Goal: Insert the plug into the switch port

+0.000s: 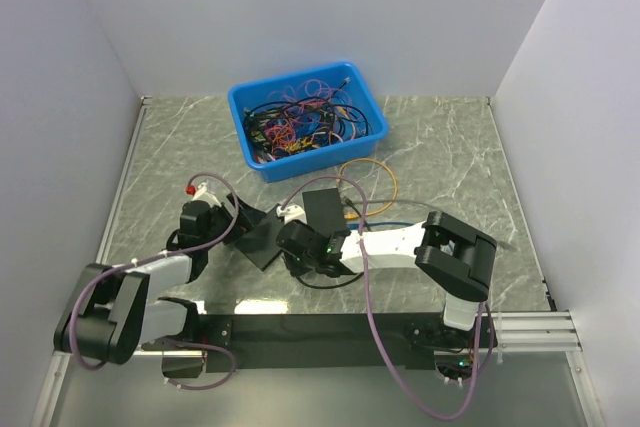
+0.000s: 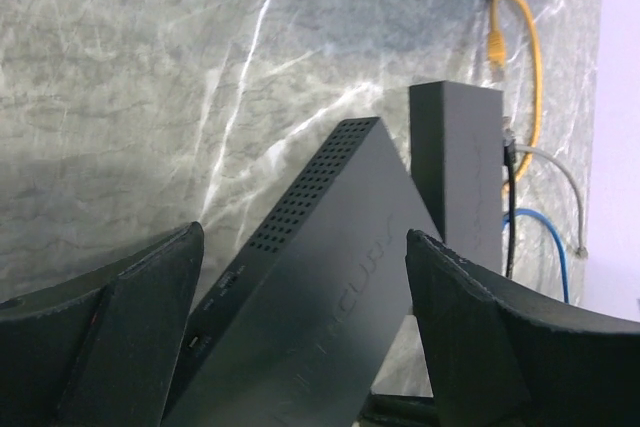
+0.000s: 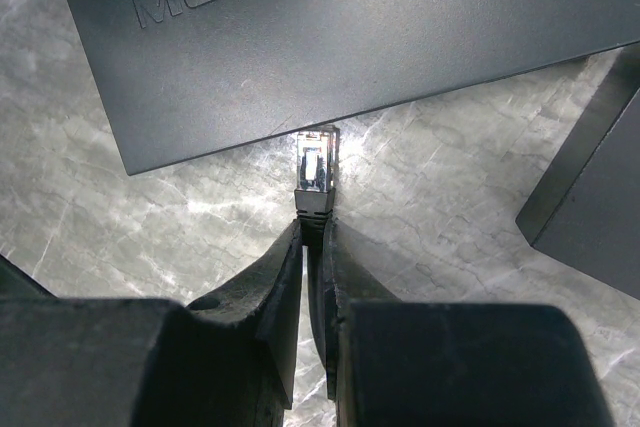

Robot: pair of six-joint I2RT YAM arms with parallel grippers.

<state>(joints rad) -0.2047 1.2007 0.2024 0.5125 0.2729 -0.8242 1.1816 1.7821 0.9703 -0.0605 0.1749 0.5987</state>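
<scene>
Both jaws of the right gripper (image 3: pixel 312 247) pinch the plug (image 3: pixel 316 165) by its boot, tip at the switch (image 3: pixel 330 37) edge — left gripper (image 2: pixel 302 247) wide open. Line it square to the port, then push straight.

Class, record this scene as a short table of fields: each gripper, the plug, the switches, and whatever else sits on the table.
left gripper: open, fingers either side of a black switch
right gripper: shut on the plug, held by its black rear end
plug position: tip at the edge of the lettered switch; port hidden
blue bin: holds tangled cables, far side of the table
yellow cable: loose beside the bin
</scene>
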